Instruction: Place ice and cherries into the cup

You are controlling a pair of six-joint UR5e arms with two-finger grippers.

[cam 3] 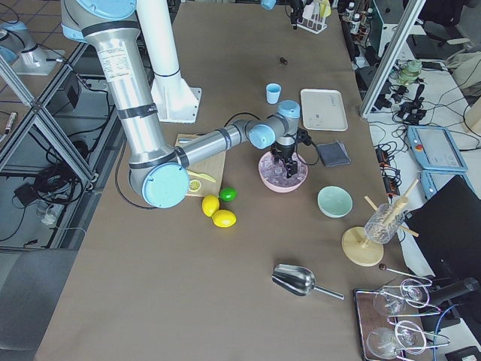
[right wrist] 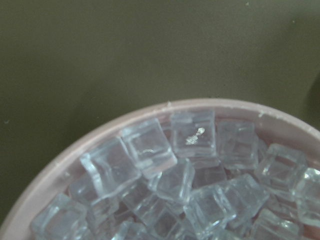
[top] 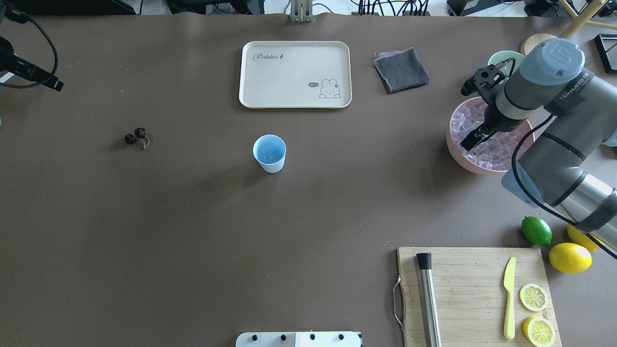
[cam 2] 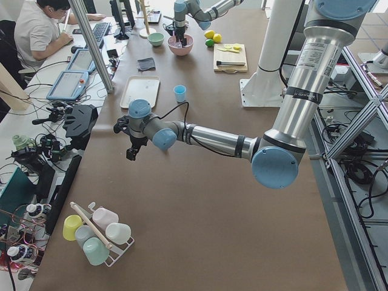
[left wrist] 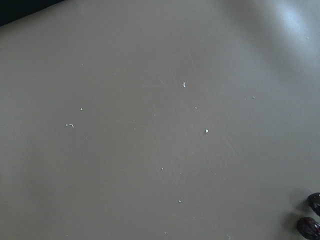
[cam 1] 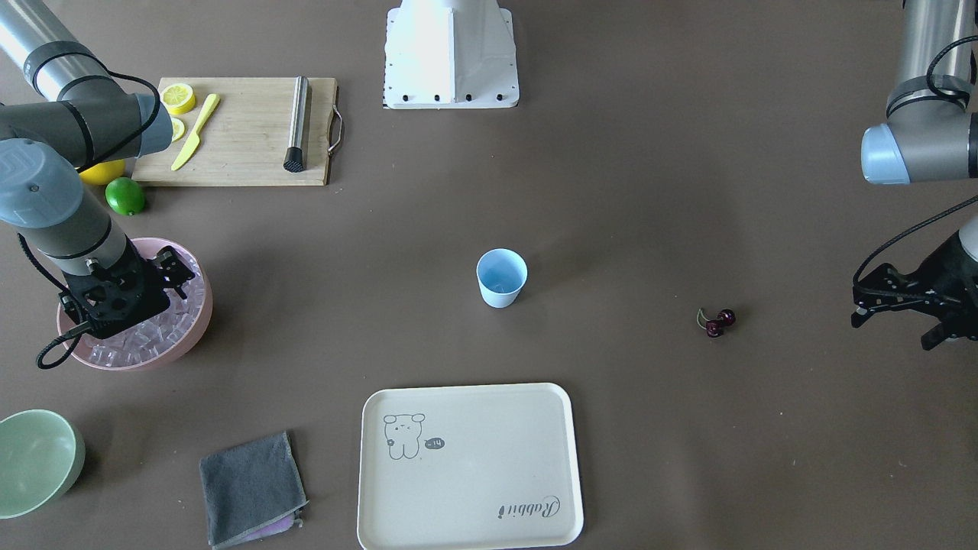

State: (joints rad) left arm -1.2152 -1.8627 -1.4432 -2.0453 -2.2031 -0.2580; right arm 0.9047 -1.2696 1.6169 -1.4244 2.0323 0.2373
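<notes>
The light-blue cup stands upright mid-table, also in the overhead view. The cherries lie on the table on my left side of the cup, and at the left wrist view's lower right corner. The ice fills the pink bowl on my right. My right gripper hangs over the ice, its fingers apart, holding nothing that I can see. My left gripper is open and empty, hovering beyond the cherries near the table's end.
A cream tray, a grey cloth and a pale green bowl sit along the far side. A cutting board with a knife, lemon slices and a metal rod lies near my base, with a lime beside it.
</notes>
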